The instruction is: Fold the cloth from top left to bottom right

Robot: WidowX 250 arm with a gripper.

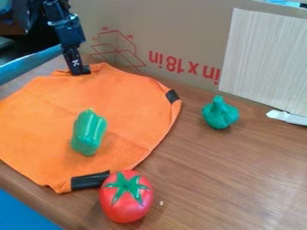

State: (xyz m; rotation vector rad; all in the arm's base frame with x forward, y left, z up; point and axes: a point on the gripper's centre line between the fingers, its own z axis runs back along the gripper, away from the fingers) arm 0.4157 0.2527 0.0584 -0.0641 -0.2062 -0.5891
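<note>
Overhead, the end effector (pixel 80 71) points down at the cloth's (pixel 129 96) edge

At the left of the frame the cloth (pixel 135 96) is looking soft and matt. The pepper (pixel 89 134) lower left and the tomato (pixel 117 206) at bottom centre are shining like smooth, glossy plastic. Right of centre, the broccoli (pixel 219 116) is showing a bumpy surface. The table (pixel 221 184) is showing wood grain, the box (pixel 180 27) at the top matt cardboard
</note>
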